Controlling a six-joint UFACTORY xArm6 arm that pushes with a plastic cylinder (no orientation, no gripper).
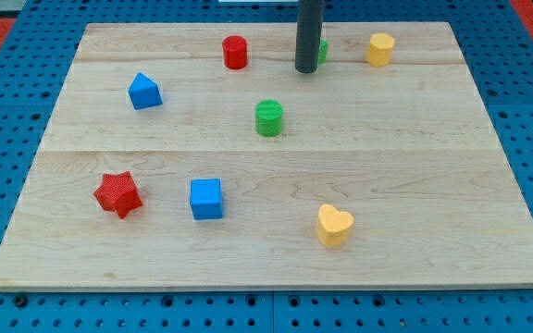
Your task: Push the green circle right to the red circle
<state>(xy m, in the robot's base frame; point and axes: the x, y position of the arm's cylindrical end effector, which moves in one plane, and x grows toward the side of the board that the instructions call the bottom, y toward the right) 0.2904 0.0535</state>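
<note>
The green circle (268,118) stands near the middle of the wooden board, toward the view's top. The red circle (235,52) stands up and left of it, near the board's top edge. My tip (305,69) is the lower end of the dark rod, coming down from the view's top. It rests on the board up and right of the green circle, apart from it, and to the right of the red circle. A second green block (322,50) is mostly hidden behind the rod.
A blue house-shaped block (144,92) sits at the left. A yellow block (380,49) sits at the top right. A red star (118,193), a blue cube (206,199) and a yellow heart (334,225) lie in the lower half. The board (433,185) rests on a blue pegboard.
</note>
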